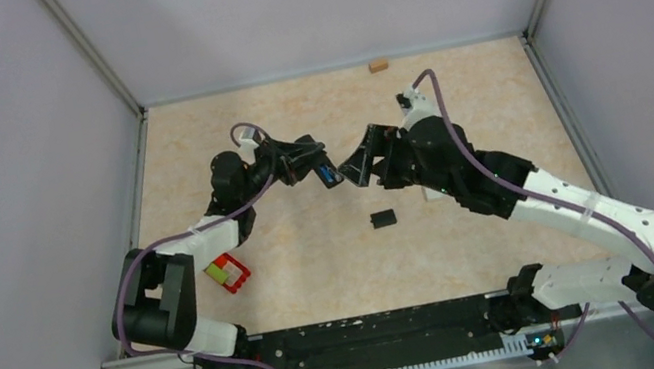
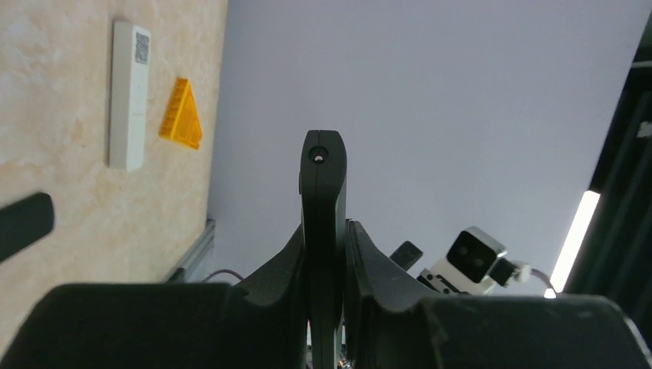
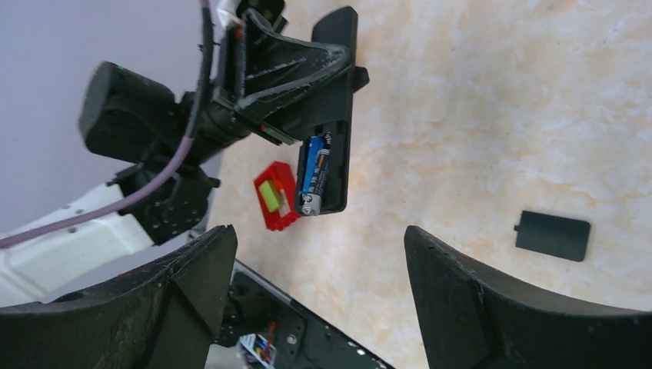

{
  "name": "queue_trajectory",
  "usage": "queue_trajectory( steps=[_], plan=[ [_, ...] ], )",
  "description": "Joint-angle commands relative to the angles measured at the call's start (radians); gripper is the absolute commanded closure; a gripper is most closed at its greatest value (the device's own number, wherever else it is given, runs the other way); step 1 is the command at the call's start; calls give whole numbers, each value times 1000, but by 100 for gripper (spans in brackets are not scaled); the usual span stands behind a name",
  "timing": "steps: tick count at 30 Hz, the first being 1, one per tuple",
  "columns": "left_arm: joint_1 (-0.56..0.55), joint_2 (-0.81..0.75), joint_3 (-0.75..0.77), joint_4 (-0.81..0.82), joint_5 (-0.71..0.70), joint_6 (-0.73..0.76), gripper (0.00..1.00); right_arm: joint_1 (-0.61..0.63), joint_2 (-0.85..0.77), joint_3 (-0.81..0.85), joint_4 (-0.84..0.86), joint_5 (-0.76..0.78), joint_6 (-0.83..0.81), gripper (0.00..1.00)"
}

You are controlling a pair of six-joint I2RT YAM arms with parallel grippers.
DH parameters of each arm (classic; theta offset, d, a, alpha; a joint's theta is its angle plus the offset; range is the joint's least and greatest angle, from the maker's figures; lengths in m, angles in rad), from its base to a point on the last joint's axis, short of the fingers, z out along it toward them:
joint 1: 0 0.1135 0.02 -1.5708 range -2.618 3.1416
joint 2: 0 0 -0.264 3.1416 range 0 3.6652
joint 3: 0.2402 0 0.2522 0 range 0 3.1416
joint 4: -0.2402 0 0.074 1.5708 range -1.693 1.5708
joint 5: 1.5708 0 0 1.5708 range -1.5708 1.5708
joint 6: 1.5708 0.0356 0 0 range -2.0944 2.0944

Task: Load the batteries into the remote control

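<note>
My left gripper [image 1: 318,166] is shut on the black remote control [image 3: 336,115] and holds it edge-on above the table; in the left wrist view the remote [image 2: 323,192] stands upright between the fingers [image 2: 361,254]. Its battery compartment is uncovered, with a blue battery [image 3: 314,173] lying in it. A darker strip lies beside the battery; I cannot tell what it is. My right gripper [image 3: 317,234] is open and empty, a short way from the compartment end of the remote [image 1: 331,174]. From above, the right gripper [image 1: 358,165] faces the left one.
A small flat black cover [image 1: 382,219] lies on the table near the right arm, also seen from the right wrist [image 3: 552,235]. A red box [image 1: 229,273] with a yellow-green piece sits front left. A tan block [image 1: 377,65] lies by the back wall. A white bar [image 2: 128,92] and an orange wedge [image 2: 181,115] lie beyond.
</note>
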Motion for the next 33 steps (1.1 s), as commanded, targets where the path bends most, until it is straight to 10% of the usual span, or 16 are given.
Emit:
queue_trajectory(
  steps=[1,33],
  plan=[
    [2,-31,26,76,49,-219,100,-8,-98,-95,278,36,115,18],
    [-3,-62,43,160,62,-350,100,-7,5,-89,349,-34,120,69]
  ],
)
